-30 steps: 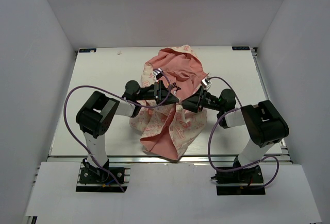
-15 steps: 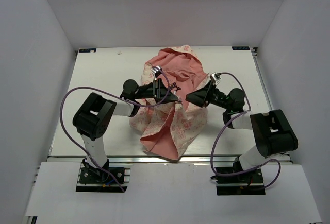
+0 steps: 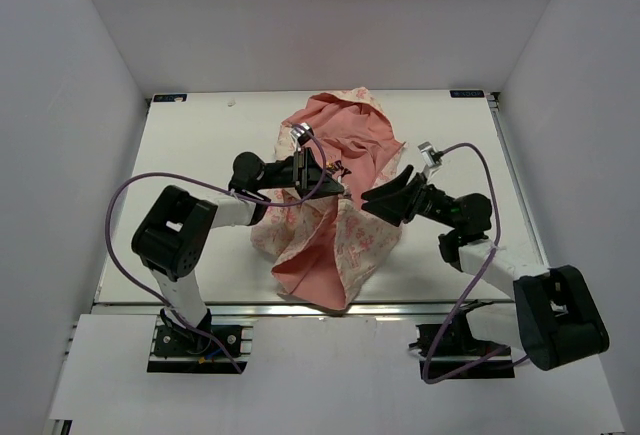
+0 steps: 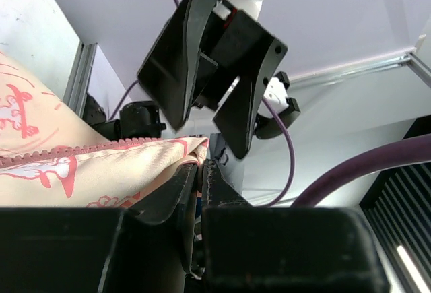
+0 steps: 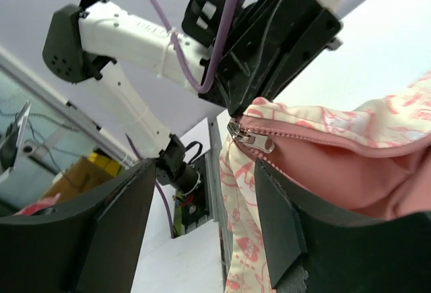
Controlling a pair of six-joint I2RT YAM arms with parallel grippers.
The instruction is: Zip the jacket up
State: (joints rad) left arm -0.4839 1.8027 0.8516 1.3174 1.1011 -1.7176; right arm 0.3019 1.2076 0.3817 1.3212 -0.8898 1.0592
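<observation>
**Zipper pull sits straight ahead of the right gripper**

The cream, pink-printed child's hooded jacket [image 3: 335, 245] lies crumpled mid-surface [image 3: 200, 155]. The left gripper [image 4: 202, 168] is clenched on its zipper edge. The right gripper [image 3: 380, 193], released, faces the small metal zipper pull [image 5: 250, 138] just beside that pinch.

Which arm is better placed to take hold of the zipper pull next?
Right. The right pincer is open and faces the zipper pull, with nothing in its grasp. The left pincer is already shut on the jacket edge beside the zipper.
</observation>
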